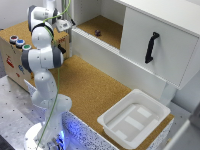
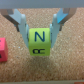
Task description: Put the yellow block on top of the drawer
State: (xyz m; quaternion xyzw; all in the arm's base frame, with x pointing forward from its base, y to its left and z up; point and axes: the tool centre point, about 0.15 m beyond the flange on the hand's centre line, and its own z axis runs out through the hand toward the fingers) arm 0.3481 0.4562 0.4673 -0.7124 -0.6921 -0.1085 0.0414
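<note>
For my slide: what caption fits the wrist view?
Pincer closed on the yellow block above a cork surface.

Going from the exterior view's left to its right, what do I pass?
Drawer with its coloured buttons → robot arm → small dark object in the open cabinet bay → black handle on the white cabinet door. The white tray sits low, toward the right.

Item count across both views: one yellow block, one drawer carrying three buttons, one white cabinet, one white tray, one small dark object, one pink object.
</note>
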